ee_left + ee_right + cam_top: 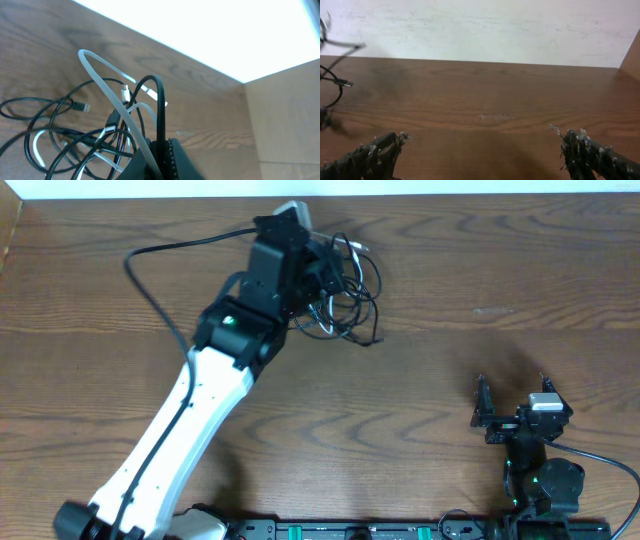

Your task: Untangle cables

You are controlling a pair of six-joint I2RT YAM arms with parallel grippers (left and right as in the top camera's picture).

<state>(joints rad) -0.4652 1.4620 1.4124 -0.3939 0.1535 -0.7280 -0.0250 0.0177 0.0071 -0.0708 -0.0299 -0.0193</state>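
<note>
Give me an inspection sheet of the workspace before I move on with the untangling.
Surface: wooden table, brown grain.
Job's things: cables, one white, others black, tangled near the far edge.
Clutter: nothing seen.
End effectors: left end effector closed on cable loops; right end effector open, empty, away from the tangle.
Cables: black arm wire loops over the table beside the left arm.
Surroundings: white wall behind; wooden side panel.

Overhead looks straight down on the table (430,330). Left wrist sits close above the cables (111,127), overhead's upper centre (345,300). Right wrist looks low across the tabletop.
</note>
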